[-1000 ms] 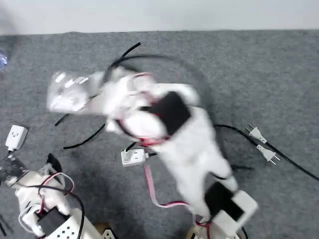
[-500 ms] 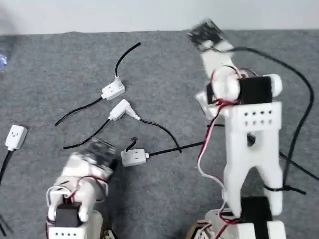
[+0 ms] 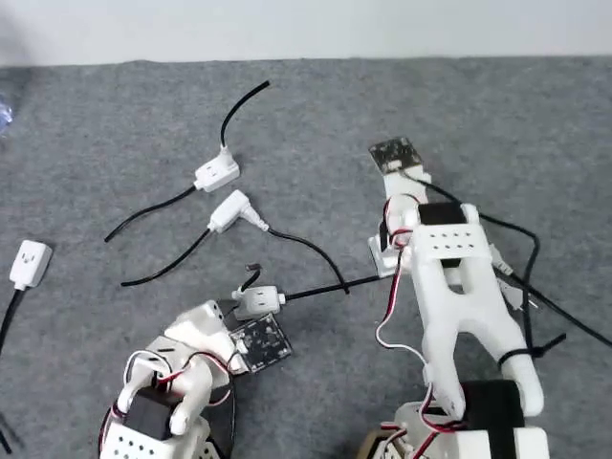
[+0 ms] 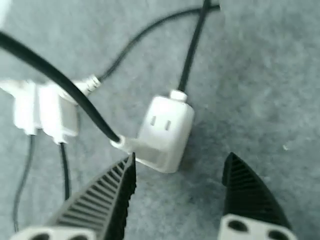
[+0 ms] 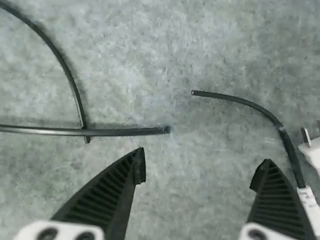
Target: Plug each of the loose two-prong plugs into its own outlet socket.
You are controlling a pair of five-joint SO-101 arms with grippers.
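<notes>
A white socket (image 3: 256, 302) (image 4: 165, 132) with two slots lies on the grey carpet, a black cable running from it. My left gripper (image 4: 180, 162) (image 3: 229, 316) hovers just short of it, open, with the socket ahead of the gap between its fingers. A white angled plug (image 3: 229, 210) and a second socket (image 3: 215, 172) lie farther back, and a third socket (image 3: 29, 260) is at the left edge. My right gripper (image 5: 202, 157) is open over bare carpet and loose cable ends (image 5: 167, 130). Two-prong plugs (image 3: 497, 256) (image 5: 312, 150) lie beside it, partly under the right arm (image 3: 445, 249).
Black cables (image 3: 306, 244) cross the middle of the carpet, and one (image 3: 574, 325) trails off to the right. The carpet's far edge meets a pale wall (image 3: 306, 29). Open carpet lies at the back right.
The right arm swung from the centre-left over to the right and came down near the plugs. The left arm moved from the lower left corner in toward the near socket.
</notes>
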